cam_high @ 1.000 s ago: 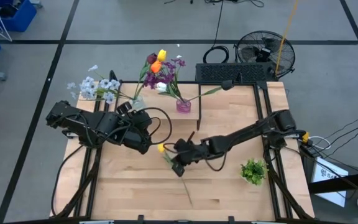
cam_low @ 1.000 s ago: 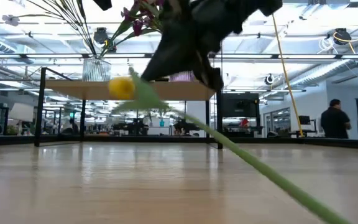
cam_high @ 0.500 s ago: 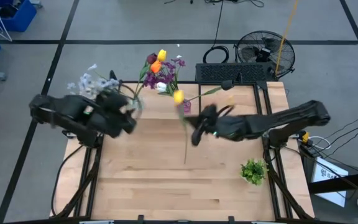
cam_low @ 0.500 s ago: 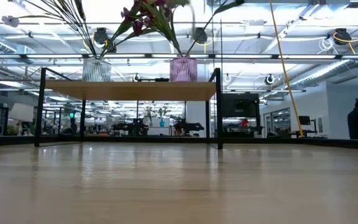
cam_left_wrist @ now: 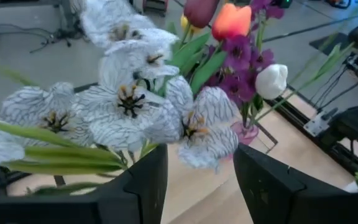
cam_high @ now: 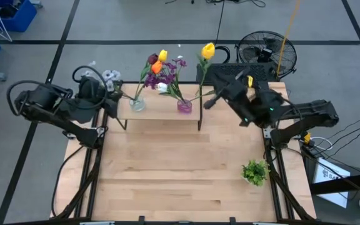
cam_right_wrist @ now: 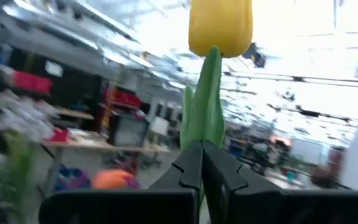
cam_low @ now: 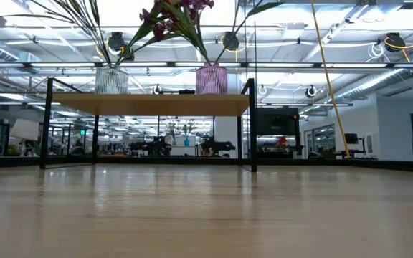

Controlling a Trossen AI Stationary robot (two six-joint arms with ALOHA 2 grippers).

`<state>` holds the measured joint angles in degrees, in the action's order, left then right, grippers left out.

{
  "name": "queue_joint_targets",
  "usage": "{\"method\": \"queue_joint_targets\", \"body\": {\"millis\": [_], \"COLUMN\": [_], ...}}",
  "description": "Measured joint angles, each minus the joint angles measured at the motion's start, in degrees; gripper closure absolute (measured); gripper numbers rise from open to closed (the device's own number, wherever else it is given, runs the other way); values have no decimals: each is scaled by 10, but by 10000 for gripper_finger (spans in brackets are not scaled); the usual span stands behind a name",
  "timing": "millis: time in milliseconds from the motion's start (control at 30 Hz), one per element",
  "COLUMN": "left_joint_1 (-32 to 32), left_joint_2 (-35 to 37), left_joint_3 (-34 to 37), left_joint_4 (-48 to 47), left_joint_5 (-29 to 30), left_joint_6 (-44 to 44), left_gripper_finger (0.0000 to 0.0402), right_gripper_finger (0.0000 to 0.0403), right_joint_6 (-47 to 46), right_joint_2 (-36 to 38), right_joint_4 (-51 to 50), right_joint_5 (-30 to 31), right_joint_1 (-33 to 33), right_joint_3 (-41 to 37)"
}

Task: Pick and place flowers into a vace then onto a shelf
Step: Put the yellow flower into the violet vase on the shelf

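Note:
My right gripper (cam_high: 210,100) is shut on a yellow tulip (cam_high: 208,50), held high just right of the shelf (cam_high: 161,112). The shelf carries a clear vase (cam_high: 137,104) with pale blue-white sprays (cam_high: 99,78) and orange, yellow and dark red tulips, and a pink vase (cam_high: 184,106) with purple and white flowers (cam_high: 161,65). My left gripper (cam_high: 108,97) is open at the shelf's left end. Its fingers (cam_left_wrist: 148,180) stand right behind the spray heads (cam_left_wrist: 129,106). My right gripper pinches the yellow tulip's green stem (cam_right_wrist: 209,127) between its two shut fingers, some way below the head (cam_right_wrist: 220,25). The tulip is lifted clear of the table, its head beyond the fingertips toward the far edge. The stem below the grip hangs down. My left gripper: I cannot tell whether its open fingers touch the sprays.
A short leafy green tuft (cam_high: 254,170) lies near the table's right edge. A black box (cam_high: 236,74) and a fan (cam_high: 264,53) stand behind the far right corner. The shelf's black legs (cam_low: 252,122) rise at the far side.
My right gripper has carried the yellow tulip up from the table's middle toward the far edge, to the shelf's right end. The tulip has swung from slanting low over the table to head far and high. My left gripper has drawn back from the middle to the sprays at far left.

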<state>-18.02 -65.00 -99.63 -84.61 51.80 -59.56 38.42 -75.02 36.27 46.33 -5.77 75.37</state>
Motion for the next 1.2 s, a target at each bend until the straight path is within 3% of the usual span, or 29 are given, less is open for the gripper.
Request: {"method": "queue_joint_targets", "body": {"millis": [67,167,400,633,867,1033,1200], "left_joint_1": [0,0,0,0,0,0,13], "left_joint_2": [-2,-7,-12,-8,-10,-10,-20], "left_joint_3": [0,0,0,0,0,0,0], "left_joint_4": [10,18,51,243,444,483,497], "left_joint_5": [4,9,34,59,26,14,-17], "left_joint_6": [9,16,54,242,434,494,521], "left_gripper_finger": [215,215,215,215,215,215,215], "right_gripper_finger": [403,403,403,403,403,403,403], "right_joint_6": [-10,-48,-58,-46,-34,-39,-125], "right_joint_2": [-2,-14,-48,-55,-43,-35,-27], "right_joint_4": [-18,-32,-21,51,59,88,92], "right_joint_5": [-9,-70,-84,-118,-105,-134,-199], "right_joint_1": [21,50,71,72,51,44,41], "right_joint_3": [0,0,0,0,0,0,0]}}
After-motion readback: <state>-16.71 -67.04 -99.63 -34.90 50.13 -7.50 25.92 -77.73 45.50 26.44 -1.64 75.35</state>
